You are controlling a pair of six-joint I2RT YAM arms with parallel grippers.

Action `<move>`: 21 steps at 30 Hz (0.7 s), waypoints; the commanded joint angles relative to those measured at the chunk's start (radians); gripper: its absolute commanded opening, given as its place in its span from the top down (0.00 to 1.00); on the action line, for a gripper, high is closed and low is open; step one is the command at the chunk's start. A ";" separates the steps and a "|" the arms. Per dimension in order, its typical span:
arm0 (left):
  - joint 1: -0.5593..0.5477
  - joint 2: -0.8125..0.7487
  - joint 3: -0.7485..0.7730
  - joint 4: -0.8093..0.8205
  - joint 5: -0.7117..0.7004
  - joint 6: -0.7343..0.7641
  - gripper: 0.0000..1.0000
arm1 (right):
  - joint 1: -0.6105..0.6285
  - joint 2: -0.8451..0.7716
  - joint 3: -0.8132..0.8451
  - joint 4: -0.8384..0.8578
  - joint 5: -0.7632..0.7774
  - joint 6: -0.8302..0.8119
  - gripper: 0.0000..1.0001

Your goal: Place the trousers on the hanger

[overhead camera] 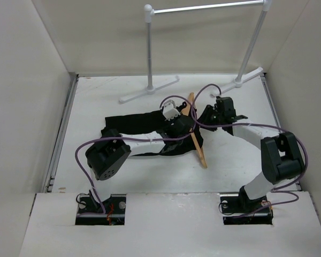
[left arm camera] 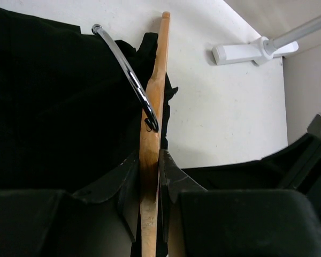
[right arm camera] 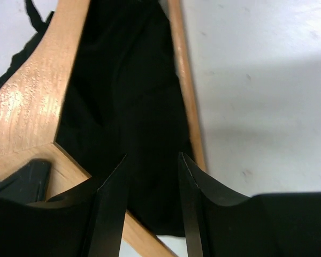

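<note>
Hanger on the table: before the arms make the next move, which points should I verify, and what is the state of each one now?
1. Left end effector shut on the hanger: ok.
2. Right end effector gripping the trousers: not ok; its jaws stand apart, with fabric seen between them.
3. Trousers threaded over the bottom bar: cannot tell; fabric fills the opening beside it.
4. Metal hook free of fabric: cannot tell; it lies over the trousers.
5. Clothes rail foot apart from the hanger: ok.
</note>
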 commanded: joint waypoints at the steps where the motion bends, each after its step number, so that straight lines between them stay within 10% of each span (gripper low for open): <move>1: 0.003 -0.026 -0.005 0.000 -0.001 -0.009 1.00 | 0.020 0.057 0.071 0.096 -0.002 -0.017 0.53; 21: 0.020 0.020 -0.020 -0.016 0.058 -0.052 0.99 | 0.075 0.105 0.082 0.045 0.243 -0.072 0.45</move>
